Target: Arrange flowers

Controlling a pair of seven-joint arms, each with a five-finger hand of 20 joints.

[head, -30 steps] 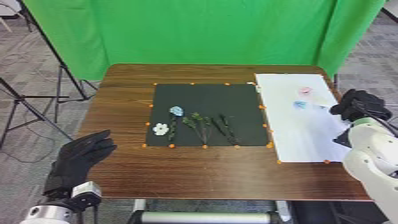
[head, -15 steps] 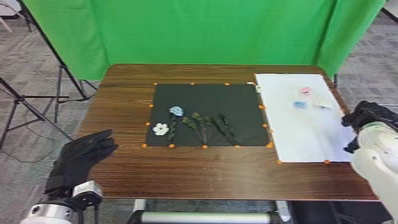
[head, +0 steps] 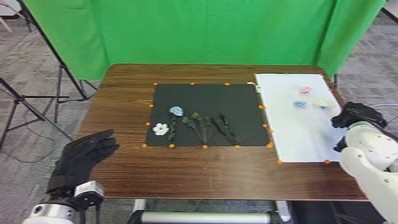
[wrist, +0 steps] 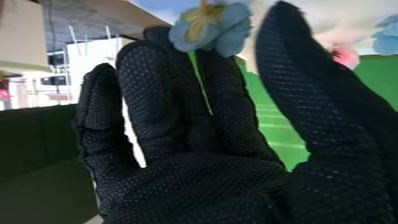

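Black mat (head: 200, 93) has stems laid out; white sheet (head: 298, 142) beside it; right hand (head: 358, 114) at its edge, left hand (head: 82, 152) off left, both with fingers loose; pink flower (head: 306, 90), blue flower (head: 300, 104) on the sheet; picking stage, I reckon; next needs a gentle stem pinch.

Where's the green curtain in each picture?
Head view: green curtain, beyond the table's far edge.
Right wrist view: behind the right robot hand, showing between its fingers and thumb.
Shared landmark: that black-gloved robot hand, by the white sheet's right edge in the head view.
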